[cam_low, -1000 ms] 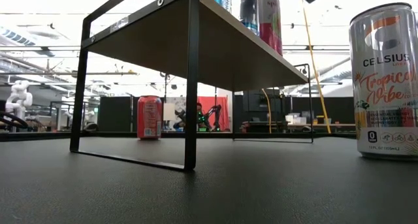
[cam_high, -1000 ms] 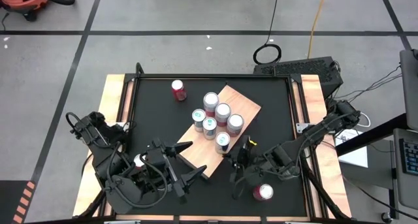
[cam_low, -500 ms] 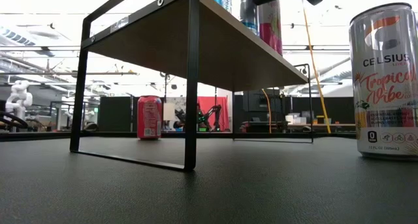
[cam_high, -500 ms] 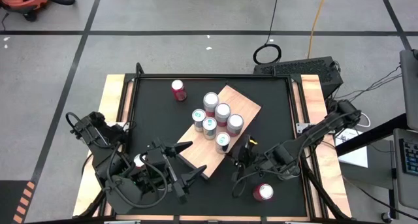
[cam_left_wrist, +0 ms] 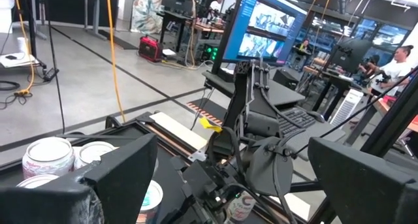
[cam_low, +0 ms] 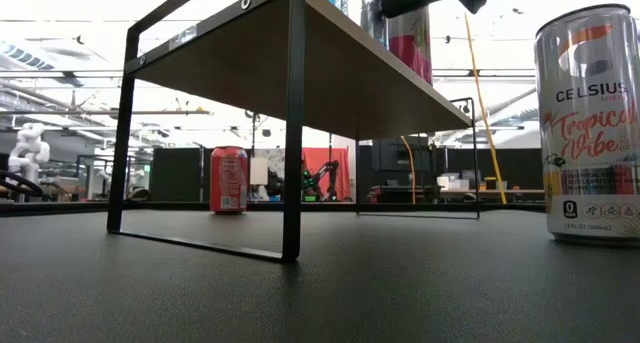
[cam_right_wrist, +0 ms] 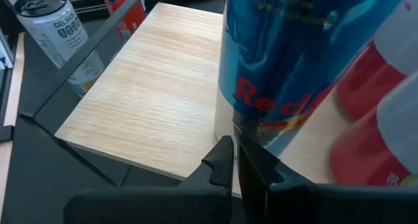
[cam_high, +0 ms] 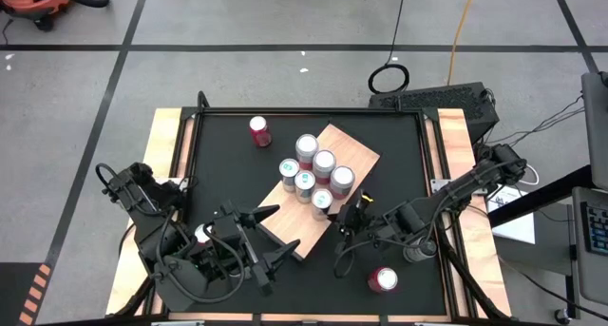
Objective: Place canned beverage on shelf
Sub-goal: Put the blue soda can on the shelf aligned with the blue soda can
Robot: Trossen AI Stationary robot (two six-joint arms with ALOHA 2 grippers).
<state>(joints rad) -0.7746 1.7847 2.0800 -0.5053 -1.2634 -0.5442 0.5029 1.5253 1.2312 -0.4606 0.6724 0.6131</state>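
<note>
A grey concrete floor crossed by black tape lines fills the high view, with cables and an orange cord running out of the upper part of the frame. In the middle sits the black counter with pale wooden edges.

On it, set diagonally at centre frame, stands the shelf, a tan wooden board on a black metal frame. Six cans are grouped on its upper half; the lower left half is bare. The one at the group's lower edge is the blue Red Bull can, standing on the board near its long edge.

The left gripper waits at lower left, its jaws spread wide and empty. The right gripper reaches in from lower right; its jaws are closed flat, with the tips just beside the blue can's base and holding nothing.

Loose cans remain on the counter: a red can at upper left, a red-topped can at lower right, and a Celsius can by the left arm.

The risk, as I judge it, is the closed tip nudging the blue can, tipping it off the edge or into its neighbours.
</note>
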